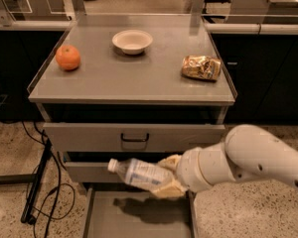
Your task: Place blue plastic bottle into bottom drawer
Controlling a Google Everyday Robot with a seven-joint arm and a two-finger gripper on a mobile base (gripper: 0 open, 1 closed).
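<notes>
Dark cables (37, 192) trail on the floor to the left of the cabinet (134, 138). On the cabinet's worktop (129, 81) an orange (68, 57) sits at the left, a pale bowl (132, 41) at the back near the middle, and a crumpled golden bag (201, 67) at the right (all three well apart). Below the cabinet's handled top drawer (89, 137), the bottle (139, 173) hangs almost level in front of the middle drawer (84, 172), white cap to the left, over the pulled-out bottom drawer (134, 217), not touching its grey floor, where a shadow falls. The gripper (167, 176) is just right of the cabinet's centre line, its tan jaws clamped above and below the bottle's base end. The white arm (253, 160) reaches in from the cabinet's lower right.
</notes>
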